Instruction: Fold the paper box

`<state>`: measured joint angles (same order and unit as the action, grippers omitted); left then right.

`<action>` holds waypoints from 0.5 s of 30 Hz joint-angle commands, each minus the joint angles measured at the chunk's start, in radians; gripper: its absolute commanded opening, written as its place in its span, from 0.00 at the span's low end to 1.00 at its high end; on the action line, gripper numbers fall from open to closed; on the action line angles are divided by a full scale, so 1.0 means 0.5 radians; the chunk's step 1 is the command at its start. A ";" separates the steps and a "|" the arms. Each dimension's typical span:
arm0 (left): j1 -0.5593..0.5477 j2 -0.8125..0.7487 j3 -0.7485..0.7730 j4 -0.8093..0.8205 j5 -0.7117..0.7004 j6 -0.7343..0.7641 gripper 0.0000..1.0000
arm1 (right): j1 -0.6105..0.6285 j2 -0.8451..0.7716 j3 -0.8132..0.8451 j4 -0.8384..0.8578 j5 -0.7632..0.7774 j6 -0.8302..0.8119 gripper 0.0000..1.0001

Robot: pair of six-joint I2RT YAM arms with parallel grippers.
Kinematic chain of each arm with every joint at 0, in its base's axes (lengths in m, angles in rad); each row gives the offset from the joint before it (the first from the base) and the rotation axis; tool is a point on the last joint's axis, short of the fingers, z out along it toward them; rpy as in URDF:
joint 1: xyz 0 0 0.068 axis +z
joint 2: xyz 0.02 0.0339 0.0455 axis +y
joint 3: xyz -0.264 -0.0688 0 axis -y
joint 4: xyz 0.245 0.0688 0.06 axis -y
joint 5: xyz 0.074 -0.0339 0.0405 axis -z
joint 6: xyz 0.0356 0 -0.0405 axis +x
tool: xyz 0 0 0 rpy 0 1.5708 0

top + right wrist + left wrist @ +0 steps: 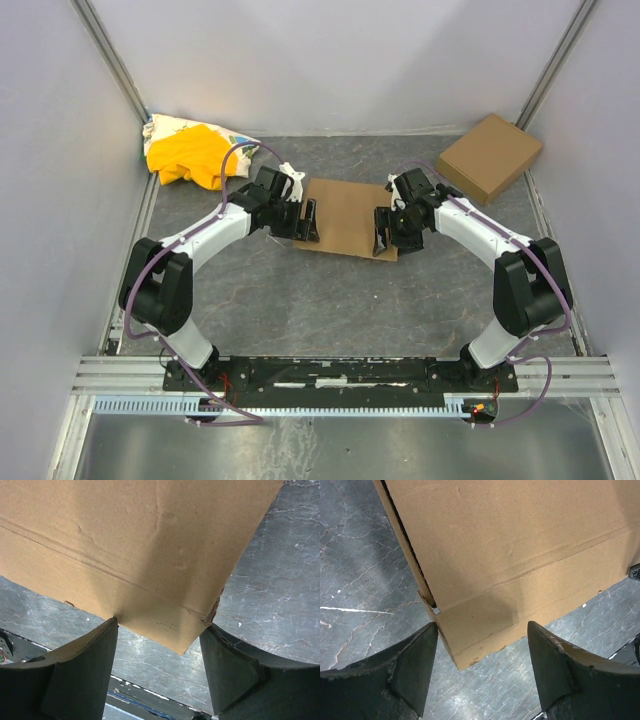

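Brown paper box (345, 212) on tabletop (330, 300), left gripper (309, 221) spread apart at its left edge, right gripper (382, 231) spread apart at right edge

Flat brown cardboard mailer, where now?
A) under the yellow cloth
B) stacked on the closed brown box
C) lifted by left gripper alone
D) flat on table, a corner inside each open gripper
D: wrist views show corners of the brown cardboard mailer between the spread fingers of the left gripper and right gripper.

The left gripper (482, 626) is held with its jaws spread on either side of the paper box's (520, 555) creased corner. Grey tabletop (365, 580) is seen beside the box.
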<state>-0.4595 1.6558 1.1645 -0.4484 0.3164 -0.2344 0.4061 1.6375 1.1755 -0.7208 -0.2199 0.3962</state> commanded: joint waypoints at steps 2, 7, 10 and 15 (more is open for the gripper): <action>-0.010 -0.024 0.114 -0.092 0.070 0.010 0.78 | 0.015 0.005 0.051 -0.010 -0.099 0.001 0.74; -0.010 0.008 0.165 -0.205 0.090 0.047 0.78 | 0.015 0.013 0.058 -0.051 -0.140 -0.022 0.73; -0.011 0.020 0.182 -0.245 0.107 0.062 0.77 | 0.014 0.036 0.063 -0.068 -0.198 -0.031 0.73; -0.010 0.042 0.195 -0.290 0.146 0.075 0.76 | 0.014 0.075 0.059 -0.074 -0.263 -0.027 0.73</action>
<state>-0.4595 1.6642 1.2163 -0.5705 0.3214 -0.2329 0.4061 1.6596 1.1759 -0.7609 -0.2897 0.3885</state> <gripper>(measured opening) 0.763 0.729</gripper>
